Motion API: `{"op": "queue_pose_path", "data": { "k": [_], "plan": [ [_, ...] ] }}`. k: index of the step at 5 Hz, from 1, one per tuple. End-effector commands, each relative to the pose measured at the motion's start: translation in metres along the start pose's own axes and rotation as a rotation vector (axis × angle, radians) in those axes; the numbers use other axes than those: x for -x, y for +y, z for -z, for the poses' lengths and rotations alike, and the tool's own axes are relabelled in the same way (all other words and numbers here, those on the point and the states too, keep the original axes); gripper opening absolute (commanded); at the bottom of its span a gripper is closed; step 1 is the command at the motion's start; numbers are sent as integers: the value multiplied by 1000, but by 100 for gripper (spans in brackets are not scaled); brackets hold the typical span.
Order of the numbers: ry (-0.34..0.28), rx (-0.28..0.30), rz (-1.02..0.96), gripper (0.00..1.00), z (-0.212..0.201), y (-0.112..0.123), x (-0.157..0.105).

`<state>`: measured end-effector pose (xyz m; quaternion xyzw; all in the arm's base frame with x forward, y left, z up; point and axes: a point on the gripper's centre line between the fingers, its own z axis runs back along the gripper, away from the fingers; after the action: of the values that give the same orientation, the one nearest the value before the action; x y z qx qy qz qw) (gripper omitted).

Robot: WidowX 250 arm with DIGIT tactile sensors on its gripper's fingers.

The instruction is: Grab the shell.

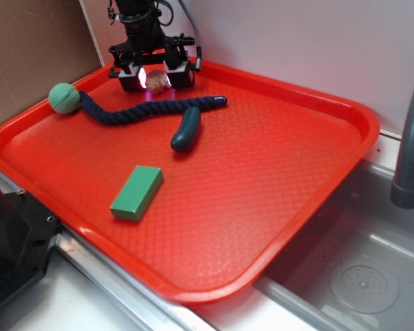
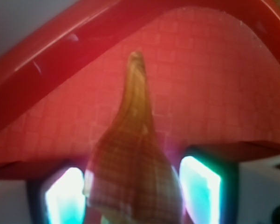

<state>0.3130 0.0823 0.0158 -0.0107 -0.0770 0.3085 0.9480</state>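
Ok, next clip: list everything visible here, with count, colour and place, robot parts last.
tray: one, red, resting over the sink edge.
shell: one, tan-orange, far tray edge, between the pincer's fingers.
knitted ball: one, teal, far-left part of the tray, at the rope's end.
rope: one, dark blue, lying across the far part of the tray.
cucumber-like toy: one, dark green, mid tray, just in front of the rope.
block: one, green, near-left part of the tray.
sink: one, grey metal, right, with a grey faucet.
pincer: one, black, fingers either side of the shell; contact unclear.
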Motion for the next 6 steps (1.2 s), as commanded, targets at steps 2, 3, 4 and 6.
{"op": "queue_pose_path", "data": {
  "k": [2, 3, 4, 6],
  "plan": [
    [-36, 68, 93, 0, -76, -3, 8],
    [45, 109, 205, 0, -116, -13, 29],
    [99, 138, 345, 0, -151, -26, 63],
    [122, 152, 494, 0, -188, -28, 122]
  ]
}}
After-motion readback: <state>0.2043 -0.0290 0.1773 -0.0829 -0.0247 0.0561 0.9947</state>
